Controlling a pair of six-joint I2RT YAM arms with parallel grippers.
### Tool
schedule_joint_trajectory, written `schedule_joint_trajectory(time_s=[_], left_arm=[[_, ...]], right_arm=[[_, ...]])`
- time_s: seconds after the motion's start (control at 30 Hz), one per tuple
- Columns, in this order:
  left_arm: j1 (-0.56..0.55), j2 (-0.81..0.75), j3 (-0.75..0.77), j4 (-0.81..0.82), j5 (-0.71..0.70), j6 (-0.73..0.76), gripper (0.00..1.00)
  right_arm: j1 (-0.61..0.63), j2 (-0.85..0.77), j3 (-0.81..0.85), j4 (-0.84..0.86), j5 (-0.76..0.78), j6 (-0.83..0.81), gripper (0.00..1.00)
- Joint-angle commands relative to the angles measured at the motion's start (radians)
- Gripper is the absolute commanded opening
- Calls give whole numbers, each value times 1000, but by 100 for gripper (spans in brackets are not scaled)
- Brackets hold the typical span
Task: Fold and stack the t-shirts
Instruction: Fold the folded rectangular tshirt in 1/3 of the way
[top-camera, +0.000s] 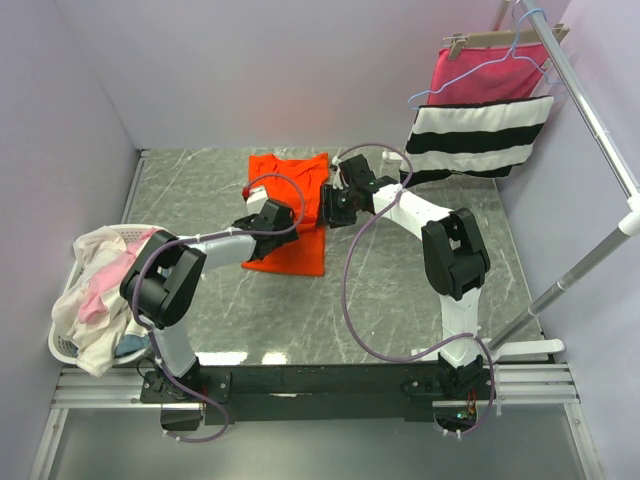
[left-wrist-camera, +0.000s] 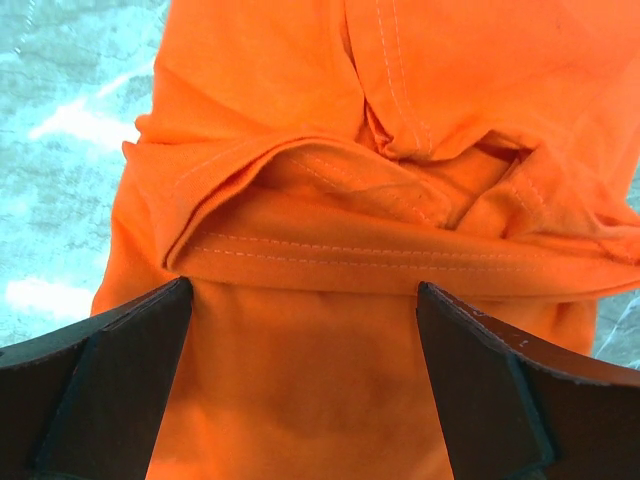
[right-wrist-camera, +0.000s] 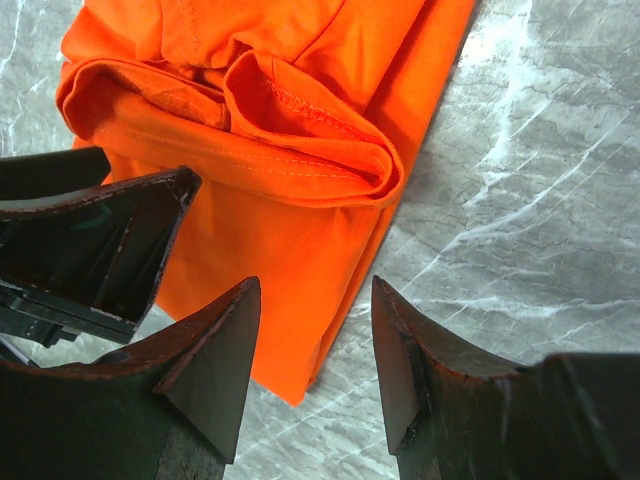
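The orange t-shirt (top-camera: 283, 172) — soft, limp — is best gripped at the rolled hem; left gripper (left-wrist-camera: 302, 292) wide, right gripper (right-wrist-camera: 315, 290) half-open, both empty.

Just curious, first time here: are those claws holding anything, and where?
Nothing. Left gripper and right gripper both hang open over the orange t-shirt.

Two dark fingers (left-wrist-camera: 110, 370) stand wide apart over the folded orange-red t-shirt (left-wrist-camera: 400, 180) on grey marbled table (left-wrist-camera: 60, 150).
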Motion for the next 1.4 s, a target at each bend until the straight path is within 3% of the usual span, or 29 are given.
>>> schedule_joint_trajectory(time_s=[0.0,0.4,0.8,1.1,1.37], left_arm=[[2,1,56,-8,-40,11,100],[16,65,96,1,-54,29,99],[114,76,178,12,-60,77,99],[169,176,316,-4,-25,88,99],[169,38,212,-24,21,71,99]], right_arm=[[-6,-38,-10,11,-11,-13,56],[-7,-36,-10,8,-5,-16,56],[-7,-32,-16,7,-8,-17,56],[-7,-36,-18,11,-19,-13,56],[-7,-67,-33,13,-31,-14,56]])
